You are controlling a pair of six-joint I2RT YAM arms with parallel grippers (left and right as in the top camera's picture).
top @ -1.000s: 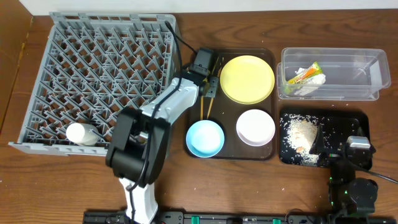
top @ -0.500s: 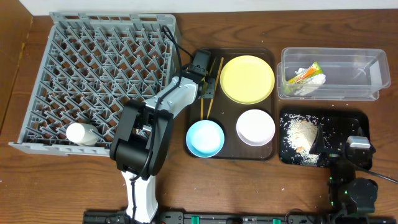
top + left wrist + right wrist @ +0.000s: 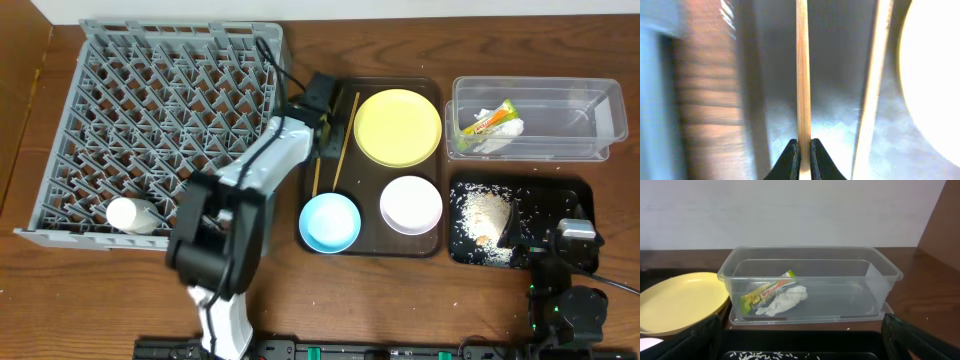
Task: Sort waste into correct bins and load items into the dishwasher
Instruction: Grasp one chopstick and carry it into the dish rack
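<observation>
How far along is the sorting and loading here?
Done: green-and-orange snack wrapper and crumpled white napkin lie in the clear plastic tub, white-beige crumbs in the black tray, small white cup in the grey dish rack. In hand: left gripper shut on one thin wooden chopstick. Remaining: second chopstick, round yellow plate, light blue bowl, white bowl, all on the brown tray.

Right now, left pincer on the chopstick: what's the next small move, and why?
Probably lift straight up a little. The left pincer is shut on one chopstick over the brown tray; the second chopstick lies close beside it, by the yellow plate. Rising first should clear both before swinging to the grey rack.
</observation>
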